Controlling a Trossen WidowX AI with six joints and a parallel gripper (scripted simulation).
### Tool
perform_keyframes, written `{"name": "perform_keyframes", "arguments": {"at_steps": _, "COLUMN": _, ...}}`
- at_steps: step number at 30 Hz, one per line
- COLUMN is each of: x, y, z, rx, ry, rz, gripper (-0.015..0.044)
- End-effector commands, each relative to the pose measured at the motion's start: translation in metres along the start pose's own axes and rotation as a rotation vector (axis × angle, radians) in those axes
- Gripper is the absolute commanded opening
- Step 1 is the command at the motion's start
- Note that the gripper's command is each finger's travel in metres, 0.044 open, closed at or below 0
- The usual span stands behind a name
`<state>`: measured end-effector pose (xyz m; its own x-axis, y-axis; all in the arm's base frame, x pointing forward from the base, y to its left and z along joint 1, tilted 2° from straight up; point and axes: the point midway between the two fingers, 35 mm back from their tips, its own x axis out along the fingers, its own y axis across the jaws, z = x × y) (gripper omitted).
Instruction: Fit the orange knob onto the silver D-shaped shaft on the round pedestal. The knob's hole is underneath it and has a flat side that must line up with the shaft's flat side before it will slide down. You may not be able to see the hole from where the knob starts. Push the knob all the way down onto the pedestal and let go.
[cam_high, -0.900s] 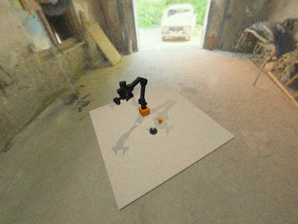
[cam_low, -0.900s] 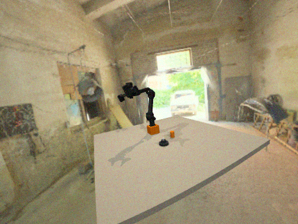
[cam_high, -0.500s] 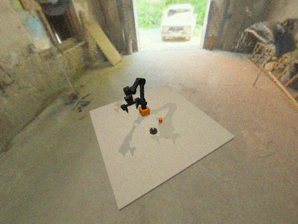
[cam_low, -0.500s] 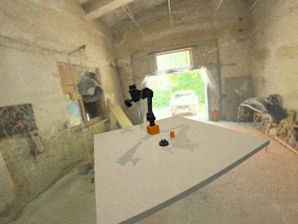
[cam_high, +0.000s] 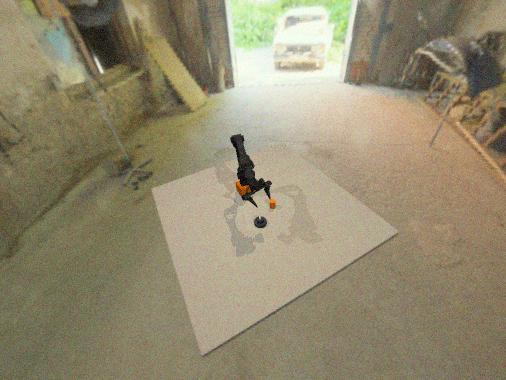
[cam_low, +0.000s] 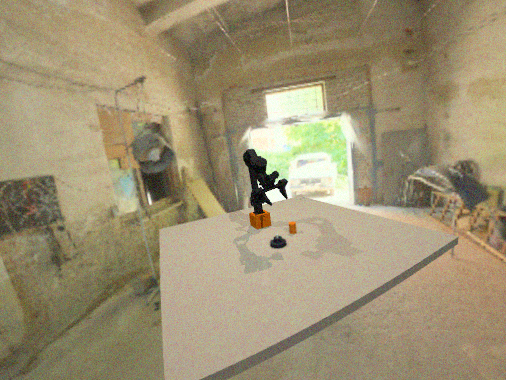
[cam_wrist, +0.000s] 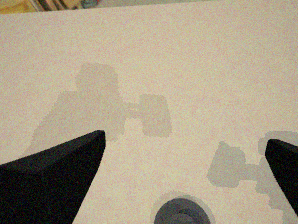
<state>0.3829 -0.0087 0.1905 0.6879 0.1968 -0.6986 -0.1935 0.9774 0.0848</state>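
The orange knob (cam_high: 272, 204) (cam_low: 292, 228) stands upright on the pale table; its hole is not visible. The dark round pedestal (cam_high: 260, 223) (cam_low: 278, 243) (cam_wrist: 181, 215) stands a little nearer the top and exterior views than the knob. Its silver shaft (cam_high: 260, 218) shows as a small light stub; its flat side cannot be made out. My gripper (cam_high: 264, 202) (cam_low: 279, 201) (cam_wrist: 183, 142) is wide open and empty, high above the table, with the knob and pedestal both below it. The knob does not show in the wrist view, where the pedestal is cut by the bottom edge.
The arm's orange base block (cam_high: 242, 188) (cam_low: 260, 220) stands behind and left of the knob and pedestal in the top and exterior views. The pale table (cam_high: 280, 280) (cam_low: 280, 300) (cam_wrist: 210, 55) carries arm shadows around them. Its far edge shows at the top of the wrist view.
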Motion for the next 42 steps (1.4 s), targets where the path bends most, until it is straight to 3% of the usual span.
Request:
{"name": "perform_keyframes", "arguments": {"at_steps": 1, "x": 0.023, "y": 0.056, "z": -0.045, "rx": -0.227, "ry": 0.223, "rz": 0.081, "gripper": 0.044}}
{"name": "perform_keyframes", "arguments": {"at_steps": 12, "x": 0.016, "y": 0.15, "z": -0.167, "rx": -0.985, "ry": 0.761, "rz": 0.305, "gripper": 0.044}}
{"name": "perform_keyframes", "arguments": {"at_steps": 23, "x": 0.015, "y": 0.151, "z": -0.169, "rx": -0.998, "ry": 0.769, "rz": 0.309, "gripper": 0.044}}
{"name": "perform_keyframes", "arguments": {"at_steps": 27, "x": 0.038, "y": 0.148, "z": -0.192, "rx": -0.998, "ry": 0.769, "rz": 0.309, "gripper": 0.044}}
{"name": "perform_keyframes", "arguments": {"at_steps": 42, "x": 0.052, "y": 0.145, "z": -0.208, "rx": -0.998, "ry": 0.77, "rz": 0.31, "gripper": 0.044}}
